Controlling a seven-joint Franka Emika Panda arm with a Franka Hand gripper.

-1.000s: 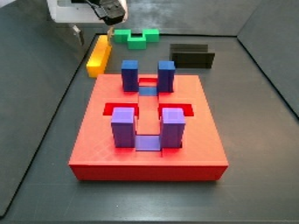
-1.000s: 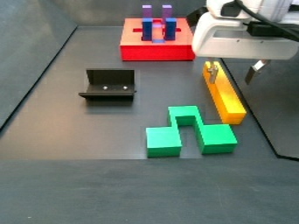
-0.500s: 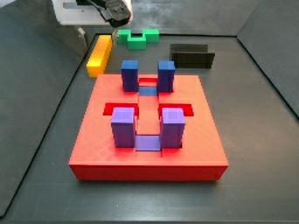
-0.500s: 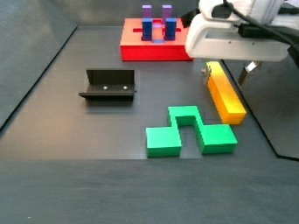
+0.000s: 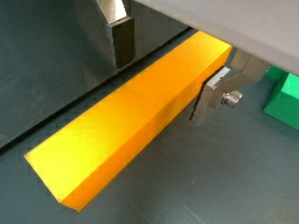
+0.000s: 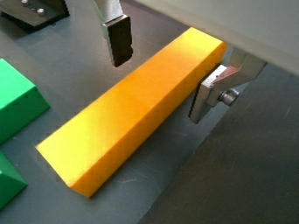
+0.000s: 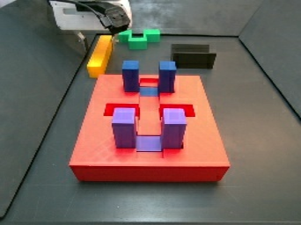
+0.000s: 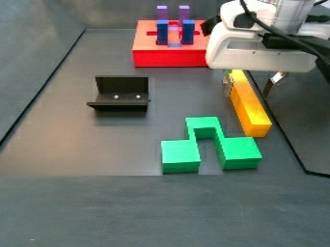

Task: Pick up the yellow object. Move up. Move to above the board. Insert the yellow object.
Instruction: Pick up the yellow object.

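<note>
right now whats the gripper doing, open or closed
Gripper: open, one finger on each side of the yellow object near its far end, not yet clamped on it.

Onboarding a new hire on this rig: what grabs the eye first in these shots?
The yellow object fills both wrist views, lying on the dark floor with the hand straddling one end, fingers open on either side and not clamped. In a side view the board dominates the foreground with its purple posts, and a green notched block lies beside the bar.
</note>
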